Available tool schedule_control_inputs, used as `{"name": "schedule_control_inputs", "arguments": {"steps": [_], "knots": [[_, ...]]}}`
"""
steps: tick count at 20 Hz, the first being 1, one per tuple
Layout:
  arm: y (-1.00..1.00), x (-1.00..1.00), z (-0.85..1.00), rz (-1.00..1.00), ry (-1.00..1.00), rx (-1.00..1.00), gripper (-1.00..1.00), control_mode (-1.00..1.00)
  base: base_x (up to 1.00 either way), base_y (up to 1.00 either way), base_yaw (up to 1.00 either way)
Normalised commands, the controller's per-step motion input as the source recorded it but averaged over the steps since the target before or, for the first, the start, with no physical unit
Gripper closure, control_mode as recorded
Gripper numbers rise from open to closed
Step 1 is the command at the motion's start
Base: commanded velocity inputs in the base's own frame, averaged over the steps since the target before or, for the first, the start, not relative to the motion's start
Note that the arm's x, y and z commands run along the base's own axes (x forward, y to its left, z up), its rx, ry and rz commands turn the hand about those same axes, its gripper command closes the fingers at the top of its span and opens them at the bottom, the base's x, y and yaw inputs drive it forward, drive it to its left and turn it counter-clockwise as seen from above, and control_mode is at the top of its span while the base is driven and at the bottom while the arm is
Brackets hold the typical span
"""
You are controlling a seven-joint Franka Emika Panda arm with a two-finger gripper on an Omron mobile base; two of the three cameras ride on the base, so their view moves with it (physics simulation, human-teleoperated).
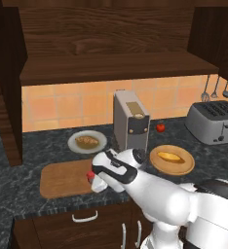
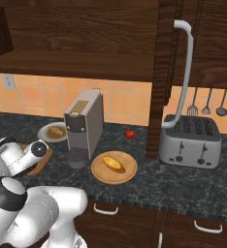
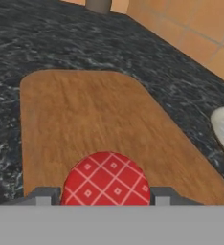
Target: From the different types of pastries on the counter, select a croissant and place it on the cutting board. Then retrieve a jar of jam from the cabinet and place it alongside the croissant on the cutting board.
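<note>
My gripper [image 1: 95,184] is shut on the jar of jam [image 1: 90,175] at the right end of the cutting board [image 1: 62,179]. In the hand view the jar's red checked lid [image 3: 106,182] sits between the fingertips [image 3: 43,195], with the board [image 3: 85,115] stretching beyond it. Whether the jar rests on the wood or hangs just above it cannot be told. The lumpy golden-brown croissant [image 1: 86,141] lies on a white plate [image 1: 100,144] behind the board, also seen as the croissant [image 2: 55,131]. A smooth yellow pastry [image 1: 170,156] lies on a tan plate [image 1: 184,168].
The dark wood cabinet [image 1: 106,39] hangs over the counter [image 1: 18,160], its open door [image 1: 6,97] reaching down at the left. A grey coffee machine [image 1: 130,121] stands behind my arm. A small red fruit [image 1: 160,127] and a toaster [image 1: 213,121] are to the right.
</note>
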Motion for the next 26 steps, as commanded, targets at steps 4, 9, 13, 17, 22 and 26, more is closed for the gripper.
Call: {"name": "schedule_control_inputs", "arguments": {"steps": [4, 9, 13, 17, 22, 26], "knots": [[0.0, 0.63, -0.04, 0.0, 0.01, 0.08, 1.0, -1.0, 0.0, 0.0, 0.0], [0.0, 0.55, -0.48, 0.0, 0.09, 0.02, 1.0, -1.0, 0.0, 0.0, 0.0], [0.09, 0.15, -0.79, 0.0, 0.08, 0.0, 1.0, -1.0, 0.0, 0.0, 0.0], [0.27, -0.26, -0.95, 0.0, 0.02, -0.01, 1.0, -1.0, 0.0, 0.0, 0.0], [0.05, -0.2, -0.99, 0.0, -0.05, -0.03, 1.0, -1.0, 0.0, 0.0, 0.0], [0.1, -0.48, -0.21, 0.0, -0.08, -0.02, 1.0, -1.0, 0.0, 0.0, 0.0]]}}
